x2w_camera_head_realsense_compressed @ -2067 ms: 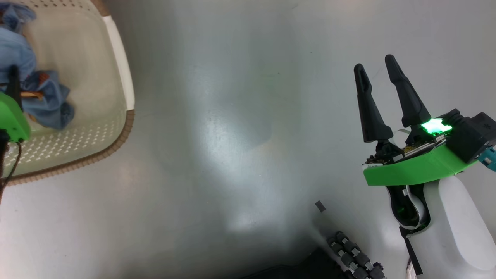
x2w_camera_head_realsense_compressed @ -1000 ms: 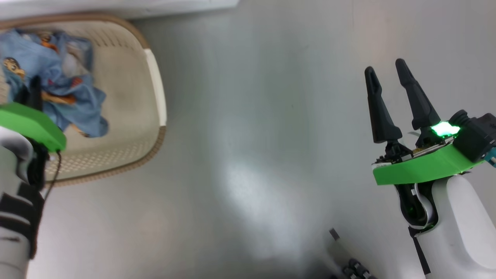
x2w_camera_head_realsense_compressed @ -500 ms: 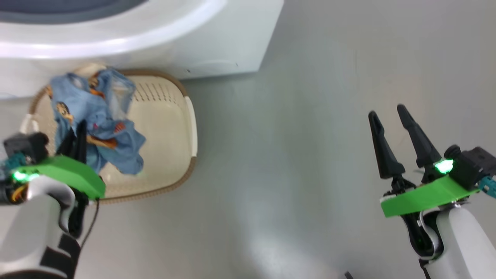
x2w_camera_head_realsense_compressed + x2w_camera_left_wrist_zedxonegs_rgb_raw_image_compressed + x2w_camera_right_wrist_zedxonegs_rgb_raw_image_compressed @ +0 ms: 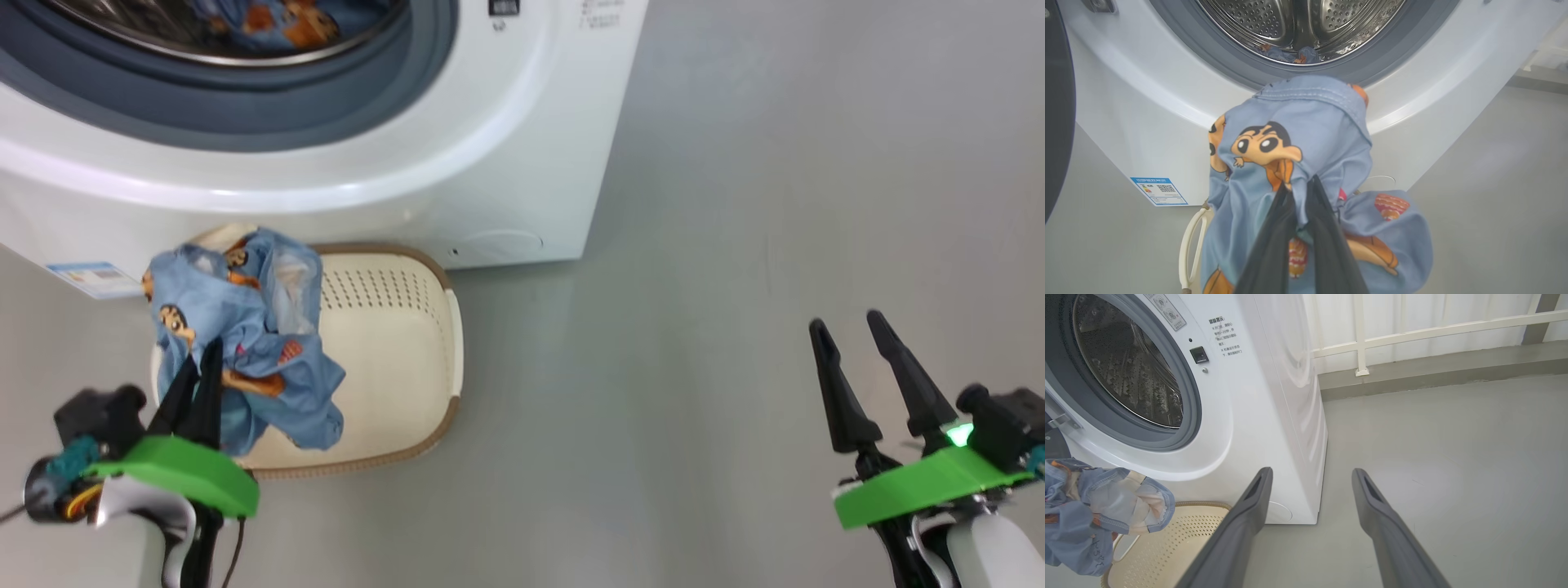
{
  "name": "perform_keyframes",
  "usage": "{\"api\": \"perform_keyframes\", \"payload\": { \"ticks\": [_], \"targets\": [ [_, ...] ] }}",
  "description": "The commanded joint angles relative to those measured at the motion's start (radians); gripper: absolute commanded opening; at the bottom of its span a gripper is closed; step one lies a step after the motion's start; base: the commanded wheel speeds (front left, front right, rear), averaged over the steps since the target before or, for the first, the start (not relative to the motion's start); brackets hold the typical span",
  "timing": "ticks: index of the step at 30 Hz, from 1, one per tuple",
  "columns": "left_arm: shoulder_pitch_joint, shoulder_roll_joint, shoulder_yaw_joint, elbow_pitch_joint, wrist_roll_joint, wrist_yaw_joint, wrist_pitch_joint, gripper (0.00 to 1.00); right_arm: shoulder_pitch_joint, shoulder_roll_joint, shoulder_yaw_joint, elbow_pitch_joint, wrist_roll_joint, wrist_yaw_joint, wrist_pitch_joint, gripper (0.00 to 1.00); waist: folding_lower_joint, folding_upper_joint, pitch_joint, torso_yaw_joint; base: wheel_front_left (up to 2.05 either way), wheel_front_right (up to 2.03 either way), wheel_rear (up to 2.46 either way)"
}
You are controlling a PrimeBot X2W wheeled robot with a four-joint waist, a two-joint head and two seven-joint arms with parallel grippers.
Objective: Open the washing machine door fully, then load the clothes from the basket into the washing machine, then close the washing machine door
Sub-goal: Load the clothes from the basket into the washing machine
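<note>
Fingers on the left (image 4: pixel 202 385) pinch the blue cartoon clothes (image 4: pixel 245 351); right fingers (image 4: pixel 824 347) gape empty. Lift high into the drum (image 4: pixel 1298 24).

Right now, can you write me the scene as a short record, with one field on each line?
left tool: shut on a blue garment, held over the basket
right tool: open, empty, over the floor
basket: on the floor, in front of the washing machine
door: open, at the side
drum: holds a second garment
</note>
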State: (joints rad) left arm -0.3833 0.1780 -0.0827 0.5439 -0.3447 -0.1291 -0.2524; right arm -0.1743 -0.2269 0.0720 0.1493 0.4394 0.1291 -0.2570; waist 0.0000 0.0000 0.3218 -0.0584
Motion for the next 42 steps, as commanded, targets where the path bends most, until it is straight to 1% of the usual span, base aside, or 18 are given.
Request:
{"api": "perform_keyframes", "payload": {
  "ticks": [1, 15, 24, 34, 42],
  "targets": [
    [0.030, 0.025, 0.050, -0.055, 0.015, -0.001, -0.009, 0.00, 0.031, -0.017, 0.008, -0.022, 0.002, 0.002, -0.005, 1.00, 0.0000, 0.0000, -0.065, 0.029, 0.00, 0.00, 0.00],
    [0.253, -0.020, 0.148, -0.298, 0.071, -0.001, -0.009, 0.00, 0.135, -0.028, -0.042, -0.029, 0.001, 0.002, -0.005, 1.00, 0.0000, 0.0000, -0.145, 0.054, 0.00, 0.00, 0.00],
    [0.358, -0.052, 0.182, -0.436, 0.103, -0.001, -0.009, 0.00, 0.160, -0.019, -0.055, -0.037, -0.003, 0.002, -0.005, 1.00, 0.0000, 0.0000, -0.145, 0.055, 0.00, 0.00, 0.00],
    [0.369, -0.067, 0.193, -0.480, 0.108, -0.002, -0.009, 0.00, 0.149, -0.015, -0.056, -0.041, -0.003, 0.002, -0.005, 1.00, 0.0000, 0.0000, -0.125, 0.051, 0.00, 0.00, 0.00],
    [0.318, -0.062, 0.168, -0.488, 0.105, -0.002, -0.009, 0.00, 0.129, -0.007, -0.057, -0.050, -0.004, 0.002, -0.005, 1.00, 0.0000, 0.0000, -0.082, 0.045, 0.00, 0.00, 0.00]
  ]
}}
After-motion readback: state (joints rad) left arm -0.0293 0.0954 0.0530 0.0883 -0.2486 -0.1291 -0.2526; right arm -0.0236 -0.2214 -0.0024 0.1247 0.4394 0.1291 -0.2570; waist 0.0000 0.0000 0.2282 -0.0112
